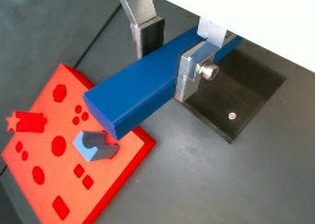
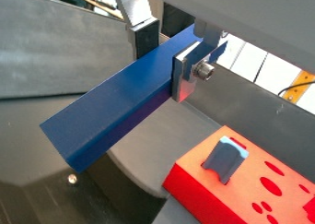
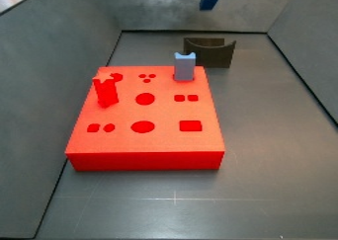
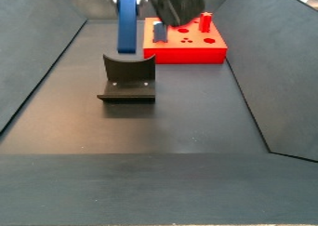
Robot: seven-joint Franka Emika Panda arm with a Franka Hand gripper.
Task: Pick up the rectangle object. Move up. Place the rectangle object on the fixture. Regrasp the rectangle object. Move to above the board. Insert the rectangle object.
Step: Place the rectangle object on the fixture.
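Blue and long, the rectangle object (image 1: pixel 142 89) is clamped between the silver plates of the gripper (image 1: pixel 172 51) near one end, its free end reaching out past the fingers (image 1: pixel 193 69), as seen in both wrist views. In a side view the rectangle object (image 4: pixel 128 23) hangs upright directly above the fixture (image 4: pixel 128 78), its lower end still above the notch, not touching it. The gripper (image 4: pixel 162 2) is seen at the bar's upper part, closed on it. The fixture is set on the dark floor just in front of the board (image 4: pixel 187 44). On the board (image 3: pixel 145 125) a grey-blue peg (image 3: pixel 184 66) is seen standing in a hole, and a red upright peg (image 3: pixel 106 88) near another edge.
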